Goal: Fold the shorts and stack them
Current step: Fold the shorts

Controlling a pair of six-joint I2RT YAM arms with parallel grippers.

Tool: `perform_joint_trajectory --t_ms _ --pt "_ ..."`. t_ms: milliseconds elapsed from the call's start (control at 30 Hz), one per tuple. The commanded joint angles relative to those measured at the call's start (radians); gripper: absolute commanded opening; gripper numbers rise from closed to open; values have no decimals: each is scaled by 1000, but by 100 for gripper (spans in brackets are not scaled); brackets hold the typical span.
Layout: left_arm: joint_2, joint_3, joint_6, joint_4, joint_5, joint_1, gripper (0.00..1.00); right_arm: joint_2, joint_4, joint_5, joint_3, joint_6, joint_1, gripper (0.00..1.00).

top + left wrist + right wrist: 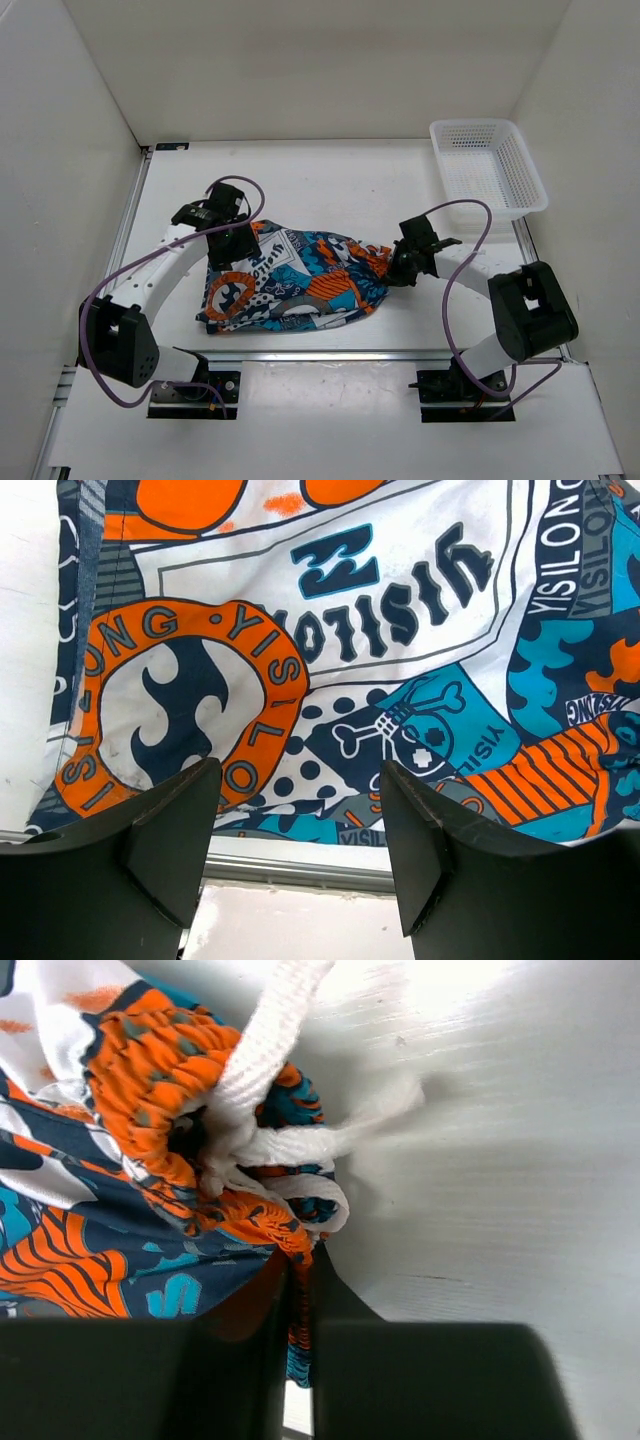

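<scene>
White panel walls (60, 150) close in the left, back and right of the frame around a white table (330, 185). Metal rails (128, 215) line its left edge and lower middle. A white mesh basket (487, 165) sits upper right under soft, even light.

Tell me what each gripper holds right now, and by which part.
Right gripper is shut on the shorts, pinching the gathered waistband edge beside the white drawstring. Left gripper hangs open over the print, holding nothing.

The word "YISILONG" repeats across the shorts (430, 730), upside down on a white panel (230, 590) and circling an orange ring (270, 685).
</scene>
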Motion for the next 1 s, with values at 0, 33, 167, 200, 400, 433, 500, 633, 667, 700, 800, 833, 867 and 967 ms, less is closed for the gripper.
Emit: perform_joint_trajectory --t_ms 0,33,167,200,400,433,500,633,667,700,800,833,867,967 --pt "-9 24 10 3 16 9 75 -14 -33 83 -19 -2 -16 0" --pt "-9 24 10 3 16 9 75 -25 -59 94 -9 -2 -16 0" --pt "-9 24 10 3 27 9 75 -126 -192 186 29 -71 -67 0" --pt "-9 33 10 3 39 9 75 -146 -226 215 59 -90 -80 0" --pt "63 33 -2 91 88 -2 45 -255 -432 420 197 -257 -120 0" --pt "86 44 -11 105 88 -2 27 -255 -450 444 248 -269 -120 0" --pt "179 79 -11 116 88 -2 10 -243 -493 476 288 -289 -120 0" --pt "344 162 0 158 35 7 10 -223 -493 476 324 -329 -120 0" --pt "373 179 0 170 35 7 10 -211 -505 488 333 -329 -120 0" --pt "398 211 0 184 35 7 10 -210 -506 488 345 -329 -120 0" --pt "493 246 0 220 67 7 10 -192 -515 488 365 -338 -120 0" --pt "535 265 0 221 77 7 10 -192 -515 488 365 -338 -120 0" --pt "554 265 0 233 88 7 10 -183 -515 488 376 -338 -120 0" --pt "593 277 -11 245 110 -2 10 -174 -524 497 397 -348 -120 0"
